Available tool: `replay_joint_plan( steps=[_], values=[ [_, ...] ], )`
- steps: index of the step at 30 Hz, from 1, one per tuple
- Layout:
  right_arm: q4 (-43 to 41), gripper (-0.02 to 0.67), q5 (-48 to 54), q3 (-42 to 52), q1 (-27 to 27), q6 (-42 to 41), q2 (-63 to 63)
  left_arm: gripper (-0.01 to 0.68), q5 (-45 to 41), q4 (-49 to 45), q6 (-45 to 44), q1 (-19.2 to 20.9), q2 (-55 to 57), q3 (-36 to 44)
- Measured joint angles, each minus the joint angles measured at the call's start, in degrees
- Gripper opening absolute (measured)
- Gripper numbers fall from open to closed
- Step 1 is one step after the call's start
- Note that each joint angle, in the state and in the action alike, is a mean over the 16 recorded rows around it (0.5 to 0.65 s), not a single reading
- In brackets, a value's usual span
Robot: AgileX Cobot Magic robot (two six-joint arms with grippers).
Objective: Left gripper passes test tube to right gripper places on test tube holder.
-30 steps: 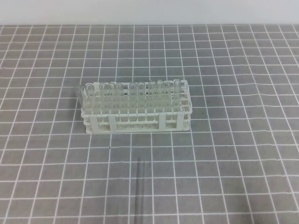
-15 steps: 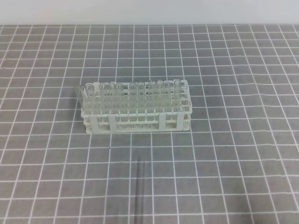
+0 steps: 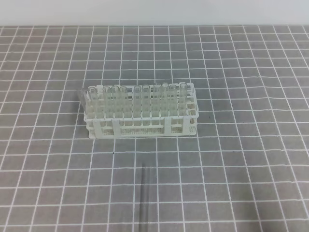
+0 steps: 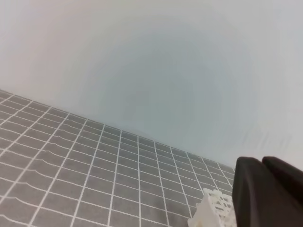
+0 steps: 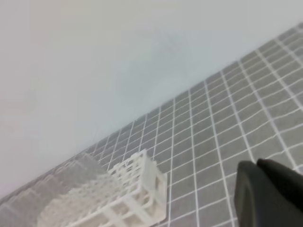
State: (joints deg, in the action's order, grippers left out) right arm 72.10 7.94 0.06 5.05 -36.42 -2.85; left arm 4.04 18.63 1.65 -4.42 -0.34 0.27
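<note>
Both pairs of black fingers were pressed together with nothing between them. Those of the left gripper (image 4: pixel 265 163) showed only at the lower right corner of the left wrist view, and those of the right gripper (image 5: pixel 258 165) only at the lower right corner of the right wrist view; only a dark sliver of the right arm appeared in the high view, at the bottom edge.

A grey mat (image 3: pixel 251 159) ruled with white grid lines covered the whole work surface, meeting a plain pale wall (image 3: pixel 154 12) along its far edge. Near the middle of the mat stood the white test tube holder (image 3: pixel 140 126), its long side facing the camera, with clear tubes standing upright in its holes and one tube at its left end leaning outward. In front of the holder, well apart from it, the test tube (image 3: pixel 144 195) lay flat on the mat, faint against the grid, pointing roughly toward the rack and touched by neither gripper.
</note>
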Motion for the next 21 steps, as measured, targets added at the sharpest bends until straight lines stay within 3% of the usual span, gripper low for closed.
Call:
replay_joint_plan(
  steps=[10, 21],
  values=[
    [4.7, -0.013, 1.21, -2.74, 0.0, -3.49, -2.01, -0.002, -8.03, 2.48, 3.76, 0.0, 2.38, -3.88],
    [-3.68, -0.013, 12.01, -15.85, 0.0, -4.68, -18.05, -0.002, -30.19, 3.89, -1.01, 0.0, 22.16, -22.0]
  ],
)
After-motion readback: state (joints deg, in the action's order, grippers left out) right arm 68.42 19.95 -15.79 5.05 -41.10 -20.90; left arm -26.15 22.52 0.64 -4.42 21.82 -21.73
